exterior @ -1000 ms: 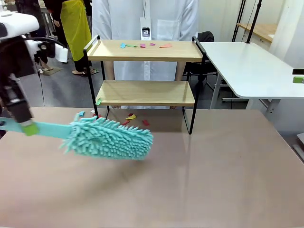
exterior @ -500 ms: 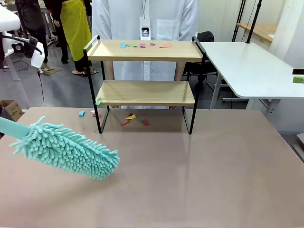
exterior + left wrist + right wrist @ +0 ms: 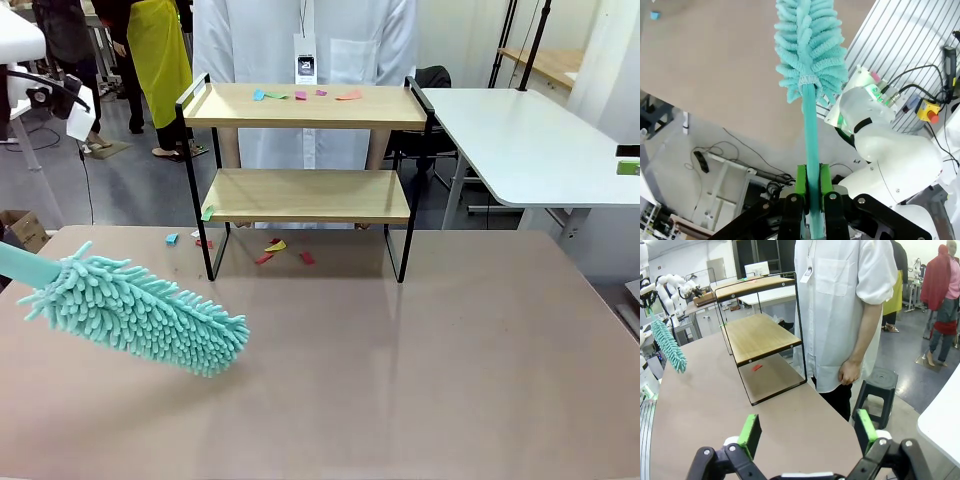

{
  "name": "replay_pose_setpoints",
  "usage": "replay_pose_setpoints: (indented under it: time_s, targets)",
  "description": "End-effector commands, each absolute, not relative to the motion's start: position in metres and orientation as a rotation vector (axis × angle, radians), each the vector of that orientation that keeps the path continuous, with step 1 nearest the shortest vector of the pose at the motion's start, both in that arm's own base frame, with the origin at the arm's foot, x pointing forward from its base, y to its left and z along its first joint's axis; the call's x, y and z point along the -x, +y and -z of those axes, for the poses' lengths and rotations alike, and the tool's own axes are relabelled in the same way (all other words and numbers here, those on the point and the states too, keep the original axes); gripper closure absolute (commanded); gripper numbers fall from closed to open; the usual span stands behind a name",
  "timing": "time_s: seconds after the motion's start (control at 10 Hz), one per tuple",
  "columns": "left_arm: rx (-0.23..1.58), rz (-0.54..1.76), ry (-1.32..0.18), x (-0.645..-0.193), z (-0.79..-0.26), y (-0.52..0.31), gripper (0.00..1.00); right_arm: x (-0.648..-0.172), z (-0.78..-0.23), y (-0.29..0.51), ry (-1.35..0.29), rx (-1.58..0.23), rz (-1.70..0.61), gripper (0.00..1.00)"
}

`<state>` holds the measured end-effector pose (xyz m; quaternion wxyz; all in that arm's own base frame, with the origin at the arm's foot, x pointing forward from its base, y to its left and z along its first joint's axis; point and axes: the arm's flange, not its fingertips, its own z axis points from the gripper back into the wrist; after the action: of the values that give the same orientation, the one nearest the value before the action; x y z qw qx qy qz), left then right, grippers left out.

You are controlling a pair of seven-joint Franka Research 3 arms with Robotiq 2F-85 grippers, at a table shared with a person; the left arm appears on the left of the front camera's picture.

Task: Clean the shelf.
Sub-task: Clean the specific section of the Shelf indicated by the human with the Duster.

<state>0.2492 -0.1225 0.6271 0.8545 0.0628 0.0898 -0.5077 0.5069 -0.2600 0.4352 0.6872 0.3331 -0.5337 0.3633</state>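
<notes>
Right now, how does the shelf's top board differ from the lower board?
The top board carries several coloured paper scraps; the lower board is almost bare, with one green scrap at its front left corner. The top board has raised black rails at its ends; the lower board shows none. Both are light wood, parts of one shelf.

Left gripper [image 3: 811, 182]: 2 green pads [image 3: 801, 181] clamped tight on the duster handle [image 3: 810, 125], fingers aligned with it. Right gripper [image 3: 807, 432]: jaws spread wide, nothing between them.
</notes>
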Motion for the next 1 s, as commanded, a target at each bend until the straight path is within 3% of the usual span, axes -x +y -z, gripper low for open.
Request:
replay_pose_setpoints:
  time_s: [0.0, 0.9]
  targets:
    - [-0.112, 1.059, 0.174, -0.2458, -0.6237, -0.1217, 0.87, -0.5074, -0.4376, -0.2592, -1.196, -0.743, -0.818, 0.0]
    - [-0.112, 1.059, 0.174, -0.2458, -0.6237, -0.1217, 0.87, -0.5074, -0.4376, -0.2592, -1.196, -0.743, -0.818, 0.0]
